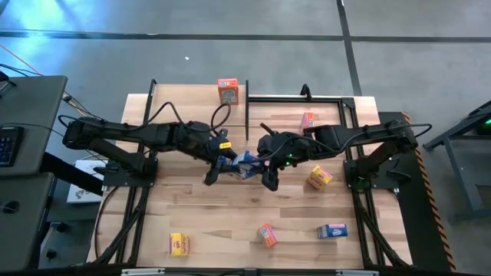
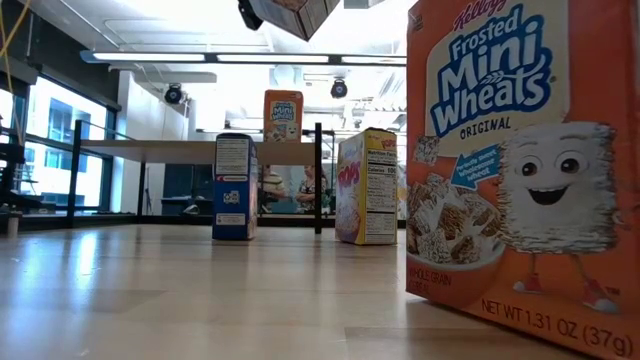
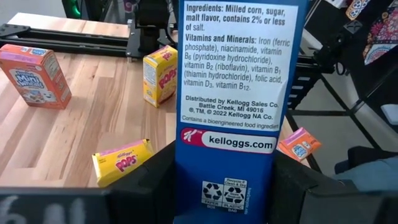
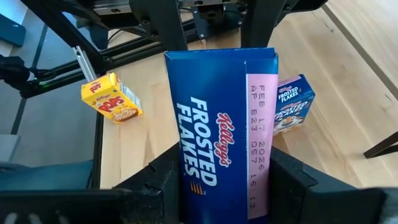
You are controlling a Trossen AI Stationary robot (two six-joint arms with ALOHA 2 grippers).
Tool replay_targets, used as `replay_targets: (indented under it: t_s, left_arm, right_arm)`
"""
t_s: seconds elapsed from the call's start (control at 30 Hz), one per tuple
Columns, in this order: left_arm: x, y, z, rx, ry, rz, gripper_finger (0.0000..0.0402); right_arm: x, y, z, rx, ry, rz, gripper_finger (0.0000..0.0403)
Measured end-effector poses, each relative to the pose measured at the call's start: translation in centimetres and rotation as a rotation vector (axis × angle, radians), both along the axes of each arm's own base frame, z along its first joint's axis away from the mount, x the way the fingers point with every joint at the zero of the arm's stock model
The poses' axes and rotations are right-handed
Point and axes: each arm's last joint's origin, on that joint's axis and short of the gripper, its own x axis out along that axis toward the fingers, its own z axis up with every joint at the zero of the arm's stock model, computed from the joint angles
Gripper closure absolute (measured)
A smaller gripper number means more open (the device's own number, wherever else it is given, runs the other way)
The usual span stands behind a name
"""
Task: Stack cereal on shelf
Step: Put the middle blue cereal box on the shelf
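Closest to the table-level camera stands an orange Frosted Mini-Wheats box [image 2: 525, 160], upright, its smiling wheat-biscuit mascot facing forward. Farther back on the table [image 1: 192, 203] stand a blue box [image 2: 235, 187] showing its side panel and a yellow Pops box [image 2: 366, 187] showing its nutrition label, both upright and a little apart.

Over the middle of the table, both arms meet on one blue Frosted Flakes box [image 1: 244, 163], lifted off the wood. The left gripper [image 1: 224, 162] has its fingers closed against the two sides of this box, whose white ingredients print and recycling marks face its wrist camera [image 3: 228, 106]. The right gripper [image 1: 265, 165] clamps the same box from the other side, where white "Frosted Flakes" lettering and a pink date strip show [image 4: 221, 137].

Around them on the wood lie a yellow box [image 1: 179, 244], an orange box [image 1: 267, 234] and a blue one [image 1: 332, 231] along the near edge, and another yellow box [image 1: 319, 178] beside the right arm.

At the far edge is the shelf [image 2: 200, 149], a pale plank on thin black posts. One orange Mini-Wheats box [image 1: 228, 91] stands upright on it, and another orange box [image 1: 308, 119] lies farther along near the right arm.
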Motion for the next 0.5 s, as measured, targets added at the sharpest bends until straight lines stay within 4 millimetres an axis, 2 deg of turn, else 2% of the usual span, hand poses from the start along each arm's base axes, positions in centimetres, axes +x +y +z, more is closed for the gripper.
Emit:
replay_targets:
  t_s: [0.2,0.5]
  left_arm:
    - [-0.01,-0.21,0.00,0.003,-0.001,-0.006,0.0234]
    - [-0.17,-0.23,0.00,0.014,0.005,-0.017,0.0234]
  right_arm:
    - [0.02,-0.02,0.02,-0.013,-0.004,-0.005,0.0229]
    - [-0.02,-0.05,-0.04,-0.009,0.003,-0.013,0.0144]
